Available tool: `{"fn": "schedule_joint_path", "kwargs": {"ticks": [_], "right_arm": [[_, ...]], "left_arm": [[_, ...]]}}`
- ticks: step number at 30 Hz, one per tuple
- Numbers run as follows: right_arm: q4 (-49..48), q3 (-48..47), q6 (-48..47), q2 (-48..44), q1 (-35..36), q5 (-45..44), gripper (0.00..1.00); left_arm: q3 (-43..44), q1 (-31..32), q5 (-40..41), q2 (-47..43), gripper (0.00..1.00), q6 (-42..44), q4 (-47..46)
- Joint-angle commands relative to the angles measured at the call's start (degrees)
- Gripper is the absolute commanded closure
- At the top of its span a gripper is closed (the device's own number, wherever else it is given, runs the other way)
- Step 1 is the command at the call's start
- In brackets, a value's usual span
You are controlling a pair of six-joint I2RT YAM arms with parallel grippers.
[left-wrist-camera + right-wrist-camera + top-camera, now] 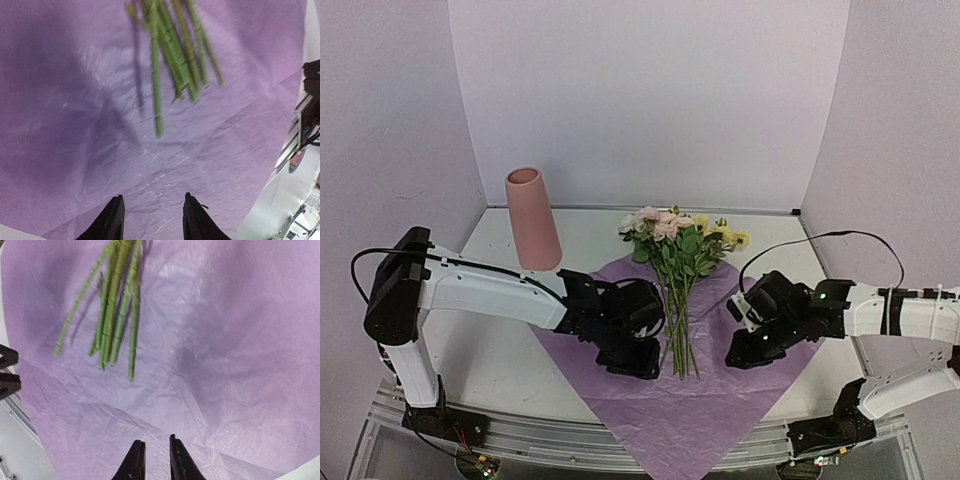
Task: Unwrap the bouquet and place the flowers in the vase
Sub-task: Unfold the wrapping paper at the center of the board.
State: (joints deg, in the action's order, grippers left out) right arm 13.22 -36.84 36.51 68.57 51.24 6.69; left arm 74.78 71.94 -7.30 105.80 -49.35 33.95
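A loose bunch of pink, cream and yellow flowers (676, 240) lies on a crinkled lilac paper sheet (705, 420) spread flat across the middle of the tabletop (495, 350). The blooms point to the far edge and the thin green stems (172, 55) to the near edge. The tall matte pink vase (532, 220) stands upright toward the far left corner, off the sheet. The left gripper (152, 200) hangs left of the stems, jaws spread and empty. The right gripper (156, 444) hangs to their right, its jaws a narrow gap apart and empty.

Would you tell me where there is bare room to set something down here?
Bare table lies between the vase and the flowers, and in the back right corner. The paper is free at its near tip too. It is crowded round the stems, flanked by the left tool and right tool.
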Motion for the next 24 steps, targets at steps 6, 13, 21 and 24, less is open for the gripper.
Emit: {"fn": "schedule_joint_path", "kwargs": {"ticks": [6,13,21,24], "right_arm": [[3.4,-11.7,-4.6,3.2,0.1,-10.1,0.76],[3.5,-21.5,-6.3,10.2,-0.3,-17.7,0.59],[3.1,-29.5,-8.9,21.2,-3.9,-16.5,0.53],[1.5,-29.7,-8.8,24.0,-6.9,-12.6,0.55]], "left_arm": [[9.1,-0.8,13.1,-1.6,0.35,4.0,-0.6],[13.2,-7.4,12.8,2.3,0.18,-1.0,-0.9],[15.0,-12.2,17.5,3.3,0.0,-5.4,-0.9],[14.5,-13.4,19.7,2.6,0.01,-6.9,-1.0]]}}
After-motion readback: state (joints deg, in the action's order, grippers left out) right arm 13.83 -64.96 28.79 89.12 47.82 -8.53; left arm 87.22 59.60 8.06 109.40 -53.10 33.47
